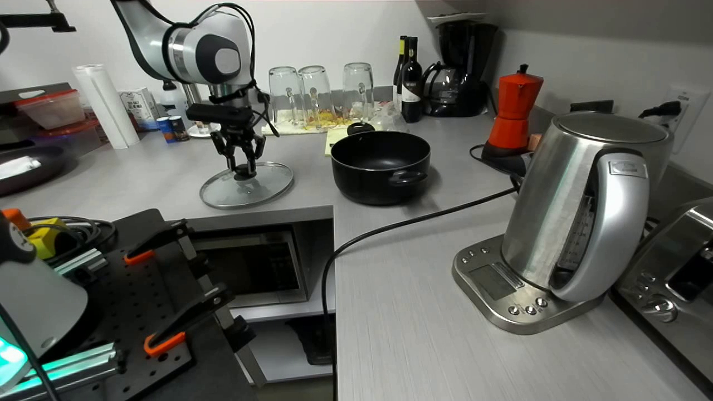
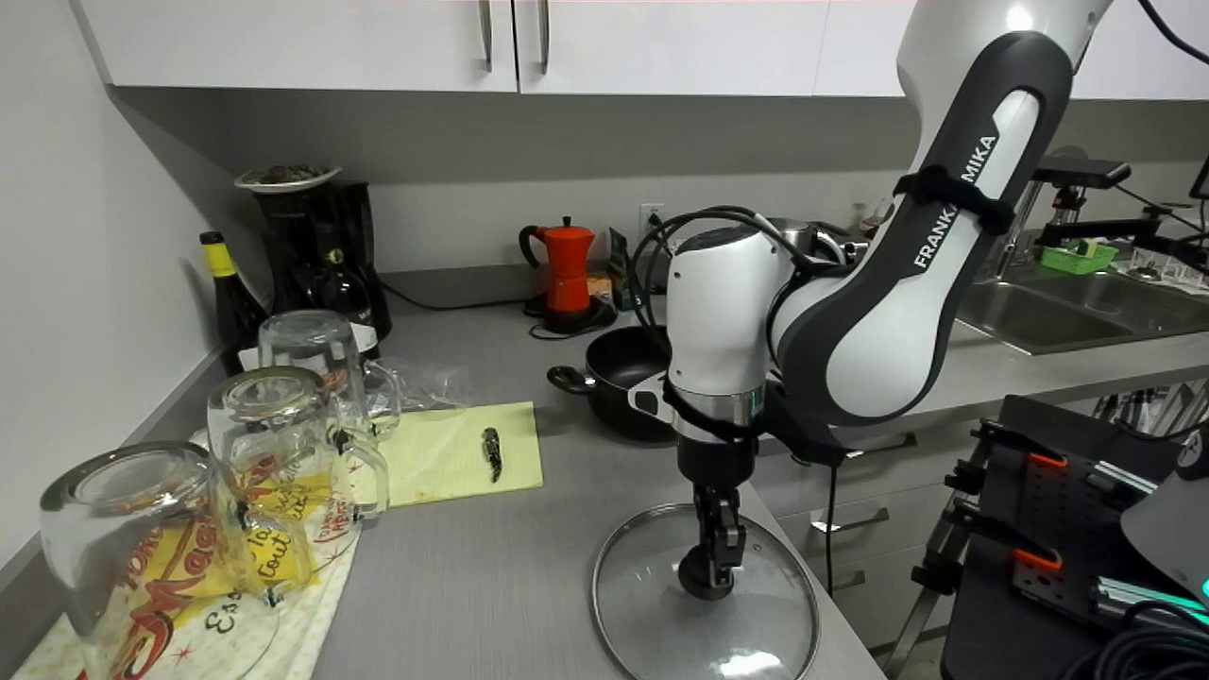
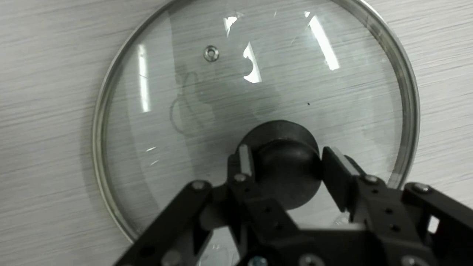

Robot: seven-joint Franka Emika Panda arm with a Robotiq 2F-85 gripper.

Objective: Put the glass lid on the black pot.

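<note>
The glass lid [image 1: 239, 193] lies flat on the counter left of the black pot in an exterior view; the lid also shows in an exterior view [image 2: 652, 614] and the wrist view [image 3: 221, 96]. My gripper [image 1: 245, 169] points down at the lid's centre, also in an exterior view [image 2: 723, 557]. In the wrist view, the fingers [image 3: 288, 162] are drawn in on both sides of the dark knob and appear to touch it. The black pot [image 1: 379, 181] stands uncovered on the counter; in an exterior view [image 2: 623, 401] my arm partly hides it. The pot is out of the wrist view.
Several upside-down glass mugs [image 1: 316, 94] stand behind on a cloth. A yellow cloth [image 2: 444, 453] lies near the pot. A steel kettle [image 1: 579, 200], red moka pot [image 1: 512, 111] and coffee machine [image 1: 468, 67] stand farther right. A black cord [image 1: 423, 214] crosses the counter before the pot.
</note>
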